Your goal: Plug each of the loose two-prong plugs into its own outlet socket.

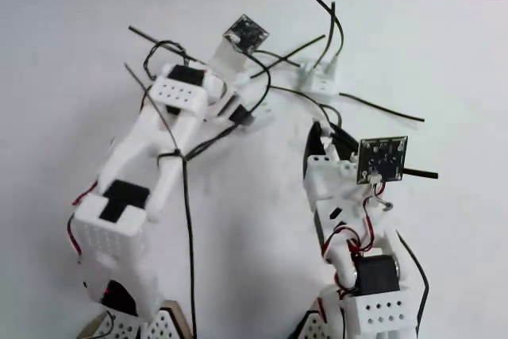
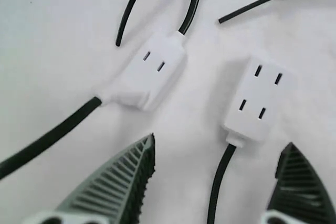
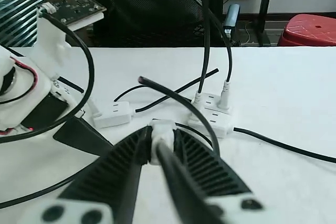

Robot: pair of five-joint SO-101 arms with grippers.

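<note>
- Your left arm (image 1: pixel 151 156) stretches from the near-left edge of the tabletop (image 1: pixel 254 260) diagonally toward the far middle, with its wrist tipped down so the camera looks straight at the surface.
- Your left pincer (image 2: pixel 220 141) hangs above the tabletop with its jaws spread wide, and its ribbed fingers (image 2: pixel 131 182) stand well apart.
- Your right arm (image 1: pixel 349 220) rises from the near-right edge and points toward the far side, folded more compactly than the left.
- Your right pincer (image 3: pixel 161 139) sits low over the tabletop, its jaws pressed together on a white plug (image 3: pixel 163 127).
- Your two pincers are near each other around the middle of the tabletop, apart.
</note>
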